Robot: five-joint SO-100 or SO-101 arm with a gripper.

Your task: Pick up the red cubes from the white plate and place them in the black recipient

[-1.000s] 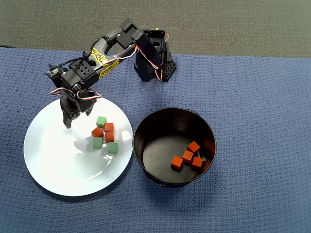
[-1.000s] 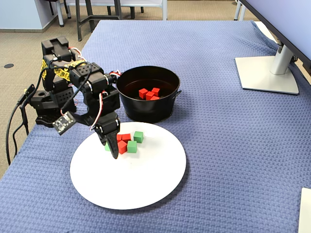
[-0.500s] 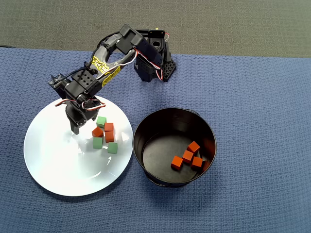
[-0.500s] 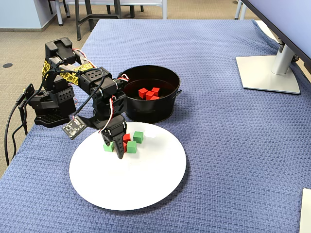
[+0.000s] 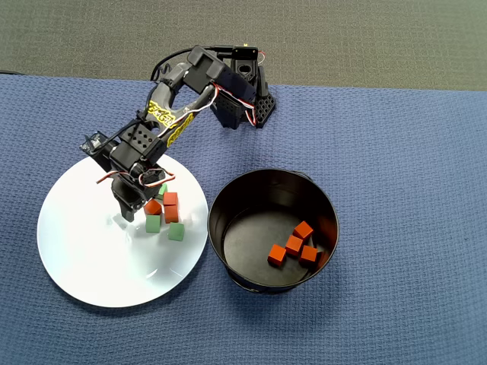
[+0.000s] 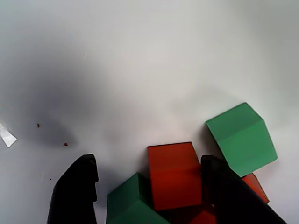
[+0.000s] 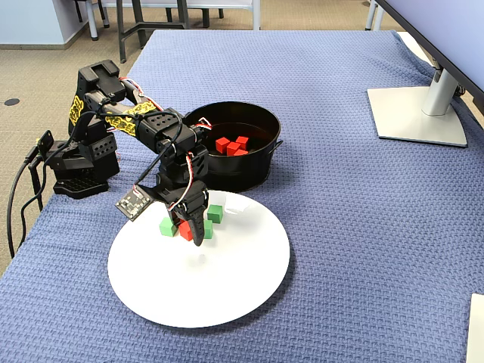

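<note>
Your pincer gapes empty astride a red cube: light, stiff, so pinch its flat sides squarely.

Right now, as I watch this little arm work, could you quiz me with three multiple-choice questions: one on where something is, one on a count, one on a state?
1. Where is the gripper?
A. Over the white plate
B. Inside the black recipient
C. On bare cloth

2. How many red cubes lie in the recipient?
A. One
B. Four
C. Seven

3. How do the jaws stand in the wrist view?
A. Apart, astride a red cube
B. Shut on a green cube
C. Shut, empty

Answers: 1 A, it hangs above the plate's cube cluster. 2 B, four show on the floor. 3 A, a finger shows on each side.
</note>
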